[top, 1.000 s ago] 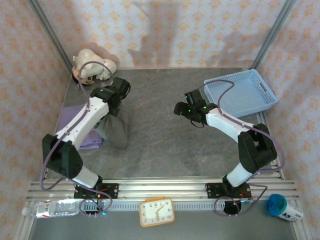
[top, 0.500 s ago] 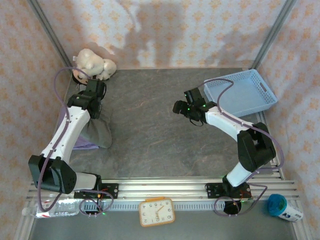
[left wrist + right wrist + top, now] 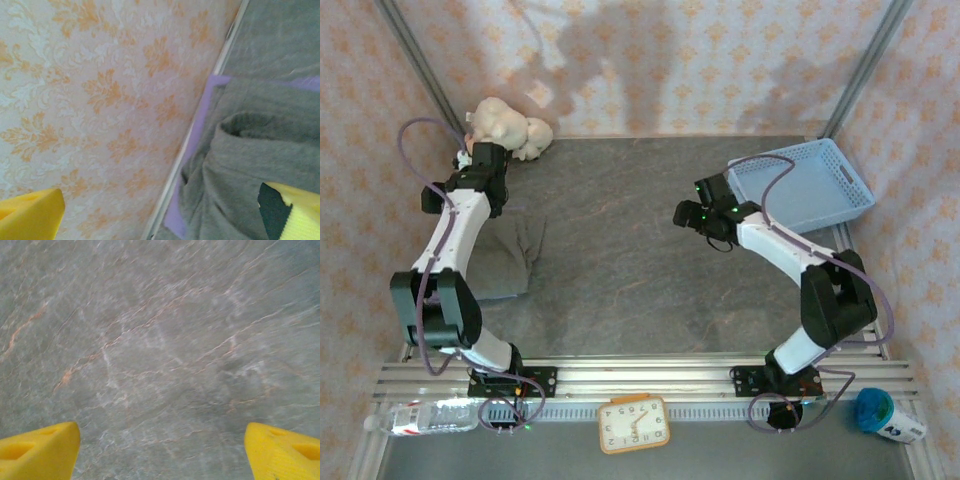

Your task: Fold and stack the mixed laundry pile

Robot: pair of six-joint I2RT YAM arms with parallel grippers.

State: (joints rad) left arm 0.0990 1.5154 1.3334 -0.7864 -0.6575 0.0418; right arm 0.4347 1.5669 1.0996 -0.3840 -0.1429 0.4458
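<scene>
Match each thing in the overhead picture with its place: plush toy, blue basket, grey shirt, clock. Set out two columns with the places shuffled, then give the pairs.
Things
1. plush toy
2. blue basket
3. grey shirt
4. clock

Places
A. near edge, in the middle
B. far left corner
C. left side, lying on the lilac shirt
D. far right side

Pairs: 1-B, 2-D, 3-C, 4-A

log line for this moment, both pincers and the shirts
left pincer: open, empty, by wall | grey shirt: rumpled, on purple shirt | right pincer: open, empty, over table
</scene>
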